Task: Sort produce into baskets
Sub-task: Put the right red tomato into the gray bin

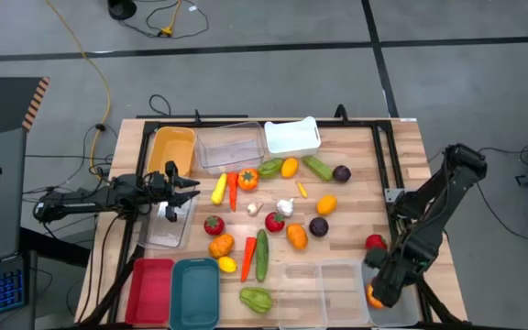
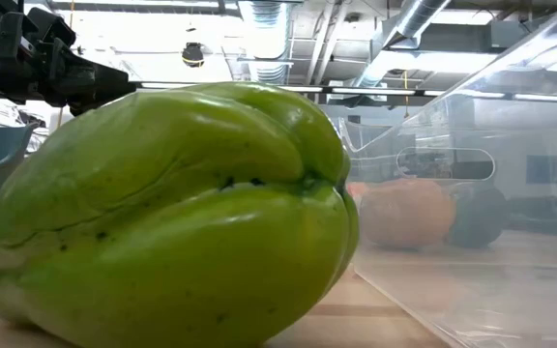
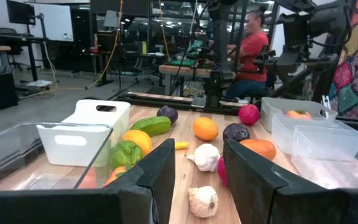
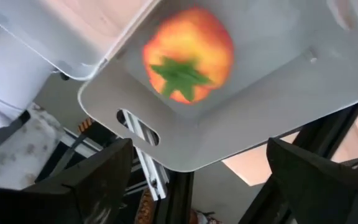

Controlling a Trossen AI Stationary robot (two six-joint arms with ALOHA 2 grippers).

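Table (image 1: 356,183) holds most produce loose, unsorted; baskets ring it; right gripper (image 1: 385,286) hangs over the grey basket (image 4: 241,118), fingers apart, orange tomato (image 4: 188,53) lying inside; left gripper (image 1: 183,190) idle over a clear basket, fingers nearly together, empty; sorting barely begun.

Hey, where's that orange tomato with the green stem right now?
The orange tomato lies in the pale grey bin at the table's right front corner, directly under the right gripper, whose fingers are open.
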